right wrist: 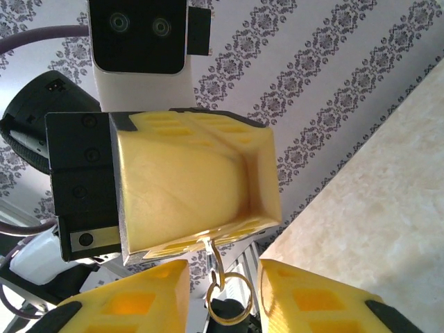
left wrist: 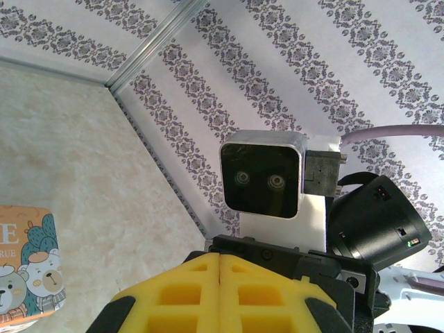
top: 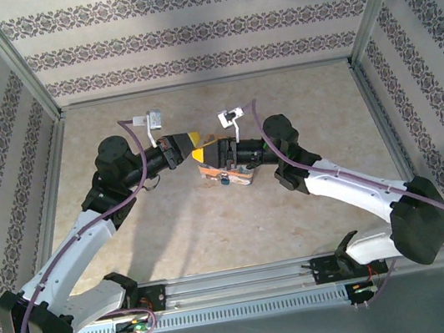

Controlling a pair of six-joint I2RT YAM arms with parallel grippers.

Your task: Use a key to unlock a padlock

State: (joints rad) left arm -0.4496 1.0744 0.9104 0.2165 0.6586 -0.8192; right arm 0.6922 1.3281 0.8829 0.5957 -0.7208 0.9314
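Overhead, padlock [top: 223,181] lies just beside right gripper [top: 200,155]; at tin's [top: 241,182] edge.

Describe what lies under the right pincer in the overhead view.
An orange tin lies beneath the right pincer, its near edge showing, with a small blue item, possibly the padlock. The arm covers the tin's far part.

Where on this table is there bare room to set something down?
Crowded: mid-table, where left gripper and right gripper meet by the orange tin. Bare: the table patch between left arm, right arm and the near rail; also the strip between them and the back wall.
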